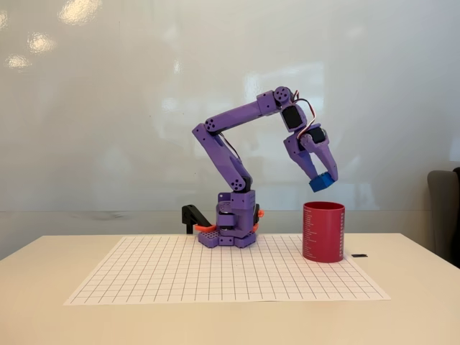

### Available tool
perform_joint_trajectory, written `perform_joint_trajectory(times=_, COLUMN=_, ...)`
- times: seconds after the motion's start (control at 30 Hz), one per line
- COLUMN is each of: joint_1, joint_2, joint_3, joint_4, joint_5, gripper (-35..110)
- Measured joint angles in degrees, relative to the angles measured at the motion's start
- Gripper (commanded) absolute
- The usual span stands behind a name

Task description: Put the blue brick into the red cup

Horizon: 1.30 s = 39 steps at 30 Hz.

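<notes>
One blue brick (323, 181) sits pinched between the tips of the purple gripper (322, 178), held up in the air rather than resting on anything. It hangs tilted, with one corner lower than the rest, and it is directly above the open mouth of the red cup (323, 231), clear of the rim with a gap of wall showing between the two. The fingers are pressed onto the brick from either side, pointing down and slightly to the right in the fixed view.

Below, the red cup stands upright on the right part of the gridded white sheet (215, 277), with columns of small pale print running down its left side. Just to the right of the cup, a small dark flat object (359, 255) lies on the table; what it is cannot be told.

The purple arm (230, 144) rises from its base (233, 233) at the back edge of the sheet, leans left, then folds over to the right and drops toward the cup. A black and orange clamp (195, 218) sits just left of the base. The pale table (43, 309) carries the sheet, and a glossy white wall (108, 108) fills the background.
</notes>
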Motion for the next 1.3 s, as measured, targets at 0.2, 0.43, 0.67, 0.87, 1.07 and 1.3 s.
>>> perform_joint_trajectory(times=0.2, joint_1=-0.62, joint_2=0.00, joint_3=0.00, joint_4=0.09, joint_5=-0.70, gripper=57)
perform_joint_trajectory(times=0.43, joint_1=-1.76, joint_2=0.00, joint_3=0.88, joint_4=-0.09, joint_5=-0.70, gripper=57)
perform_joint_trajectory(times=0.67, joint_1=-1.32, joint_2=0.09, joint_3=0.88, joint_4=-0.97, joint_5=-0.70, gripper=26)
perform_joint_trajectory(times=0.87, joint_1=-1.14, joint_2=0.09, joint_3=0.88, joint_4=-1.23, joint_5=-1.49, gripper=0)
perform_joint_trajectory(times=1.07, joint_1=-0.53, joint_2=0.09, joint_3=0.88, joint_4=-1.23, joint_5=-1.76, gripper=0)
perform_joint_trajectory(times=1.3, joint_1=0.88, joint_2=0.09, joint_3=0.88, joint_4=-2.20, joint_5=-1.23, gripper=-1)
